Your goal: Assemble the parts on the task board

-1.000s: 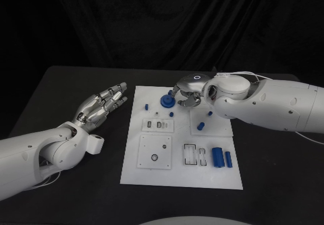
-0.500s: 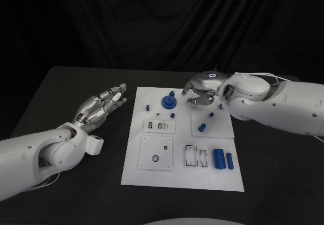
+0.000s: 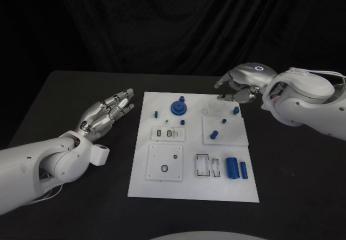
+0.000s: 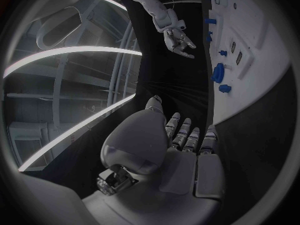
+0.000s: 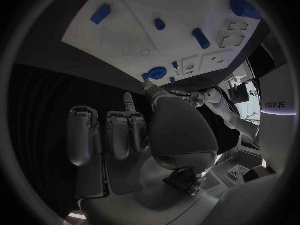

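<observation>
The black desk [image 3: 72, 100] carries the white board [image 3: 194, 187], which lies in its middle.

The left arm [image 3: 36, 167] comes in over the near left part of the desk. The right arm [image 3: 310, 102] reaches in from the far right side.

The left hand [image 3: 108, 111] hovers just beside the left edge of the board, near its far corner. Its fingers are stretched out and a little apart, and it holds nothing. The left wrist view shows the same hand [image 4: 181, 135] with straight fingers.

The right hand [image 3: 241, 87] hangs over the far right corner of the board. Its fingers are curled in, and I see nothing in them. In the right wrist view the fingers [image 5: 119, 132] are bent downward with no part between them.

On the board, a blue disc [image 3: 177, 107] with a small peg on it stands in the far middle area. Two blue cylinders lie side by side at the near right edge, a thick one [image 3: 232, 167] and a thinner one [image 3: 244, 170]. A short blue pin [image 3: 214, 134] lies on the raised right plate, and a smaller blue piece [image 3: 236, 110] stands close under the right hand. A small blue peg [image 3: 156, 114] stands near the left edge, and another [image 3: 182, 122] is just near the disc.
</observation>
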{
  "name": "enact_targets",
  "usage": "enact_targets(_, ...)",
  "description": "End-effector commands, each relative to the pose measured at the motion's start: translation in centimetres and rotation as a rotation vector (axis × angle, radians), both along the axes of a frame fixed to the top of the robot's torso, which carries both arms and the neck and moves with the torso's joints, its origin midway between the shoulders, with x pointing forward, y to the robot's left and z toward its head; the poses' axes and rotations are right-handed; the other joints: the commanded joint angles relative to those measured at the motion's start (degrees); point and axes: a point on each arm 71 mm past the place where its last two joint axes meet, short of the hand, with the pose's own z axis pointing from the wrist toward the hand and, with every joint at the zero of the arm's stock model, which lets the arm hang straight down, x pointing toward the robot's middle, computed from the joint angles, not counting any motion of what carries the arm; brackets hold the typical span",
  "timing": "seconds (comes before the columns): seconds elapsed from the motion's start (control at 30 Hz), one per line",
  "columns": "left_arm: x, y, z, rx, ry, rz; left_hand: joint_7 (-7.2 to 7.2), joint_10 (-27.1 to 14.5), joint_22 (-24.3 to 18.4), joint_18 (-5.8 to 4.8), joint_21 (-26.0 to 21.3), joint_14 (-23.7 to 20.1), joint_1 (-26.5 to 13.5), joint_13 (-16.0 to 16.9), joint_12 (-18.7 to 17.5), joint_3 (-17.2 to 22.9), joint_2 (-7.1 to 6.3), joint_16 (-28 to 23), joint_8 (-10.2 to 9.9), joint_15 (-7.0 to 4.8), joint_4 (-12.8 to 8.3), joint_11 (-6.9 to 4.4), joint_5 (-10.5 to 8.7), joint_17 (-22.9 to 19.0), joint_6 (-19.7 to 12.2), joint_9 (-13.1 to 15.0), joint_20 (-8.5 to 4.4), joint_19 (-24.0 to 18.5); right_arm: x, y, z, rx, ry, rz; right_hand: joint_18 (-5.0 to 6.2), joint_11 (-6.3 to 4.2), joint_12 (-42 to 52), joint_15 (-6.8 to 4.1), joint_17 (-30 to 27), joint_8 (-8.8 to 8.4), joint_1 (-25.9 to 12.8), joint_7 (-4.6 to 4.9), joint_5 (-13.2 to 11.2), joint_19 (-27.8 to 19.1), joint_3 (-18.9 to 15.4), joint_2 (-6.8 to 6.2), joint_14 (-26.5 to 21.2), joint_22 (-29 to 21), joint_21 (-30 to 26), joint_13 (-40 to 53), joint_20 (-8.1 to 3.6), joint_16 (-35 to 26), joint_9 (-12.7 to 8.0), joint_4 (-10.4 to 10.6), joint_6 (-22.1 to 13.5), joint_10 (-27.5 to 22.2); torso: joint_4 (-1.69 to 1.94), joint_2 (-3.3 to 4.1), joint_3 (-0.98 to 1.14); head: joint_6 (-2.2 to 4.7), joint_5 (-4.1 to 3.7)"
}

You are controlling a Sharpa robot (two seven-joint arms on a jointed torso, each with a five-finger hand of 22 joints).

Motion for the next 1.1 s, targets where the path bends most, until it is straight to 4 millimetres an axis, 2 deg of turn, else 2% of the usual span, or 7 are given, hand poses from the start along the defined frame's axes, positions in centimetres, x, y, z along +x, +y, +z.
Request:
enact_targets(0.03,-0.3,0.0,1.2,-0.093,-0.148,-0.006,0.16,-0.04,0.05,1.06,0.33,-0.08,0.62,-0.01,0.37,0.31,-0.03,-0.03,0.02,0.46,0.08,0.54,0.39,-0.03,-0.18,0.07,0.44,-0.07,-0.2,-1.2,-0.2,0.035,0.01,-0.043,-0.2,0.37,0.15,0.2,15.09,-0.25,-0.43,0.15,-0.4,2.77,-0.24,-0.04,5.95,11.58,0.2,15.09,0.2,0.13,-0.11,0.2,0.06,6.07,0.05,-0.02,-0.06,-0.18,-0.81)
enact_targets(0.37,-0.3,-0.1,1.2,-0.095,-0.148,-0.01,0.14,-0.05,0.05,1.06,0.33,-0.08,0.69,-0.02,0.32,0.33,-0.05,-0.03,0.01,0.49,0.09,0.57,0.43,-0.03,-0.21,0.06,0.46,-0.07,-0.9,-4.1,-1.9,0.074,0.015,-0.097,-0.21,0.49,0.15,0.25,15.09,-0.25,-0.07,0.4,-0.34,2.81,-0.6,-0.34,5.95,11.63,0.24,15.09,0.21,0.13,-0.17,0.34,0.04,6.07,0.21,0.01,-0.02,0.01,-1.33)
enact_targets(0.47,-0.2,-0.1,1.2,-0.095,-0.148,-0.011,0.14,-0.05,0.05,1.06,0.33,-0.08,0.69,-0.02,0.32,0.33,-0.05,-0.03,0.01,0.49,0.09,0.57,0.43,-0.03,-0.21,0.06,0.46,-0.07,-1.2,-4.7,-2.4,0.085,0.011,-0.107,-0.21,0.57,0.15,0.3,15.09,-0.24,0.03,0.51,-0.3,2.8,-0.77,-0.48,5.95,11.63,0.23,15.09,0.23,0.13,-0.19,0.44,0.05,6.07,0.15,0.01,0.01,0.03,-1.49)
enact_targets(0.53,-0.2,-0.1,1.2,-0.095,-0.148,-0.01,0.14,-0.05,0.05,1.06,0.33,-0.08,0.69,-0.02,0.32,0.33,-0.05,-0.03,0.01,0.49,0.09,0.57,0.43,-0.03,-0.21,0.06,0.46,-0.07,-1.3,-5.0,-2.6,0.088,0.01,-0.112,-0.2,0.61,0.15,0.32,15.09,-0.25,0.08,0.56,-0.3,2.77,-0.85,-0.55,5.95,11.6,0.18,15.09,0.24,0.13,-0.21,0.49,0.03,6.07,0.07,0.01,0.04,0.08,-1.59)
enact_targets(0.8,-0.2,-0.1,1.1,-0.095,-0.148,-0.011,0.13,-0.06,0.05,1.06,0.34,-0.07,0.75,-0.02,0.32,0.36,-0.04,-0.03,0.0,0.52,0.1,0.6,0.47,-0.03,-0.26,0.06,0.48,-0.06,-1.4,-5.7,-3.2,0.092,0.013,-0.126,-0.17,0.79,0.15,0.47,15.09,-0.27,0.25,0.76,-0.46,2.71,-1.28,-0.8,5.95,11.55,0.07,15.09,0.34,0.13,-0.28,0.86,-0.04,6.07,0.32,0.0,0.05,0.22,-2.36)
enact_targets(1.03,-0.2,0.0,1.1,-0.095,-0.147,-0.01,0.13,-0.06,0.05,1.06,0.34,-0.07,0.75,-0.02,0.32,0.36,-0.04,-0.03,0.0,0.52,0.1,0.6,0.47,-0.03,-0.26,0.06,0.48,-0.06,-1.4,-6.1,-3.9,0.081,0.037,-0.146,-0.07,0.98,0.15,0.64,14.7,-0.17,0.53,0.99,-0.91,2.51,-1.81,-1.07,5.84,11.38,-0.26,15.09,0.49,-0.18,-0.31,1.38,0.13,6.07,0.06,-0.07,0.03,0.28,-2.13)
enact_targets(1.1,-0.2,0.0,1.1,-0.094,-0.147,-0.009,0.13,-0.06,0.05,1.06,0.34,-0.07,0.75,-0.02,0.32,0.36,-0.04,-0.03,0.0,0.52,0.1,0.6,0.47,-0.03,-0.26,0.06,0.48,-0.06,-1.4,-6.2,-4.1,0.078,0.044,-0.151,-0.05,1.05,0.15,0.7,14.64,-0.17,0.68,1.06,-1.08,2.47,-2.0,-1.2,5.82,11.34,-0.33,15.09,0.54,-0.22,-0.33,1.53,0.15,6.07,0.12,-0.09,0.03,0.23,-2.16)
